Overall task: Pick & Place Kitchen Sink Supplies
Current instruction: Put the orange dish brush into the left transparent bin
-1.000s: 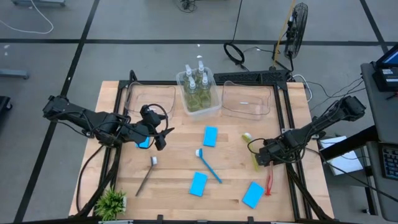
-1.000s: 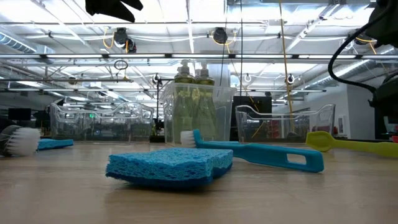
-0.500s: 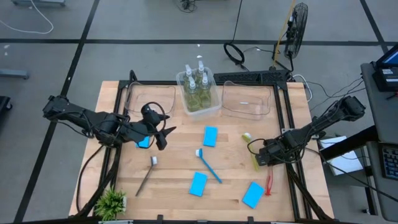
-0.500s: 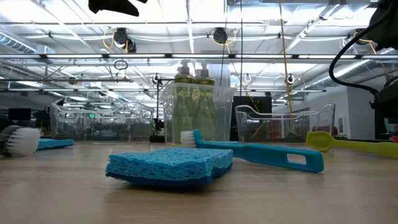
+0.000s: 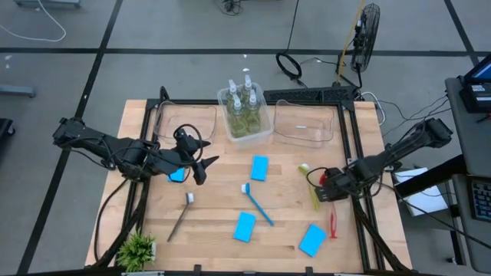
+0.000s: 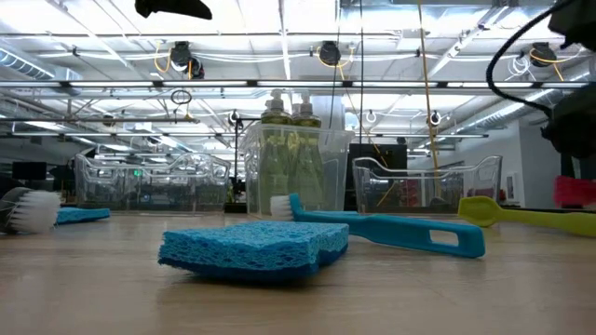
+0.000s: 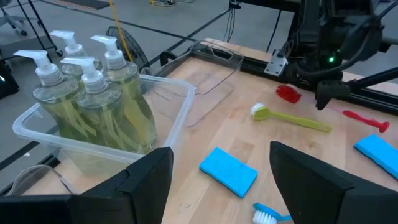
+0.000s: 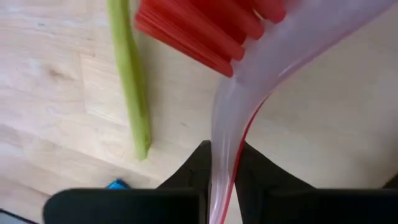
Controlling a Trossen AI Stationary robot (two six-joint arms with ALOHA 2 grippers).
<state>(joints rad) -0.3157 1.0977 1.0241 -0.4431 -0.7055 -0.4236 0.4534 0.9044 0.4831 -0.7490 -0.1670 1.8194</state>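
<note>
The right hand [image 8: 221, 171] is pinched shut on the translucent neck of the red-bristled, red-handled brush [image 8: 249, 56], with the head raised clear of the wooden table [image 5: 215, 207] near its right edge; the brush's red handle [image 5: 332, 227] trails toward the front edge. Just beside it lies the yellow-green long-handled brush [image 5: 312, 188], flat on the table.

The left hand [image 5: 201, 164] hovers with its fingers spread wide and nothing between them, over the table's left half, near a light-blue rectangular sponge [image 5: 177, 175]. Ahead of it stands the clear plastic bin [image 7: 81, 146] holding four yellow-green soap bottles with white pumps [image 7: 93, 93]. Three more light-blue sponges [image 5: 260, 167] lie mid-table and toward the front, around a blue long-handled brush [image 5: 258, 203]; a dark grey brush [image 5: 182, 217] lies front left, near a small green potted plant [image 5: 136, 249].
</note>
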